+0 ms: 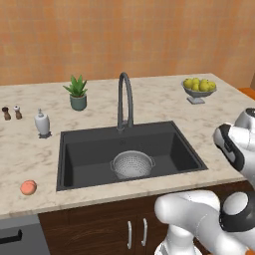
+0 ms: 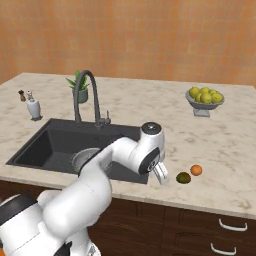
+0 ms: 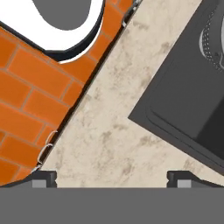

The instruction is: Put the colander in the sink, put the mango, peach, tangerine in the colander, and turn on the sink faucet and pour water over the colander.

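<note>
A white robot arm reaches over a beige marble table in a rendered kitchen. Its fingers (image 2: 161,176) point down at the front edge of the table, just right of the sink (image 1: 69,154), a black rectangular basin set into the table (image 1: 30,149). In the hand view the two dark tips sit far apart at the bottom corners, spread wide with nothing between them. The colander (image 1: 132,164) stands upright on the sink floor, near the middle front. The dark gooseneck sink faucet (image 1: 124,99) rises behind the basin. The mango (image 2: 183,177) and the tangerine (image 2: 196,170) lie close together on the table just right of the fingers. The peach (image 1: 28,187) lies on the table left of the sink, near the front edge.
</note>
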